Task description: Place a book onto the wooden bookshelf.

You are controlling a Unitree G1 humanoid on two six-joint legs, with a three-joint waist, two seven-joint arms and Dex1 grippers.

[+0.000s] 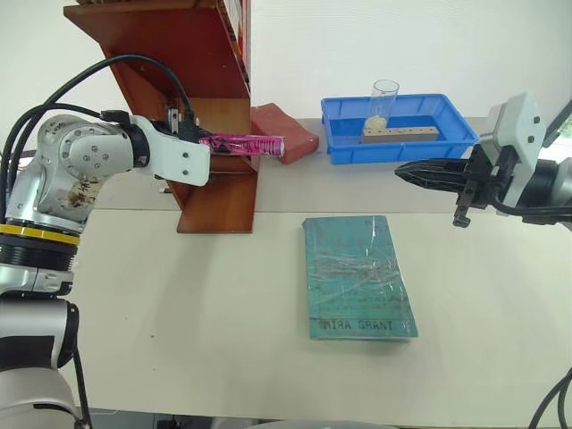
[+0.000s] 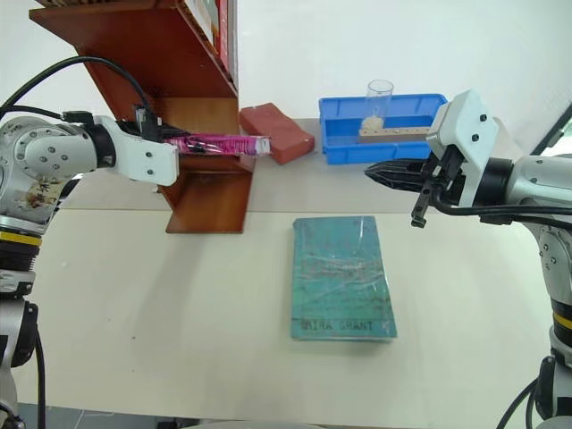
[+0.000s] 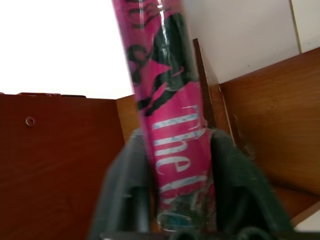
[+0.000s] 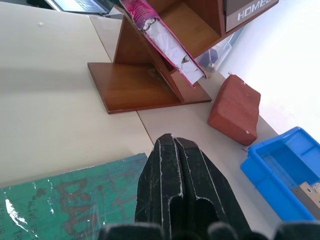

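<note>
A: From the head view, where's the pink book [image 1: 241, 143]?

B: Level, spine outward, poking from the lower tier of the wooden bookshelf [image 1: 192, 89]. The left gripper [image 1: 198, 136] reaches in from beside the shelf, arm bent, pointing slightly down.

A: Left wrist view?

B: Both fingers [image 3: 125, 185] flank the book [image 3: 170, 115]; whether they squeeze it, I can't tell.

A: Right wrist view?

B: The right gripper [image 4: 175, 142] is pressed closed, empty, hovering over the teal-green book [image 4: 65, 200], aimed at the shelf [image 4: 145, 82].
</note>
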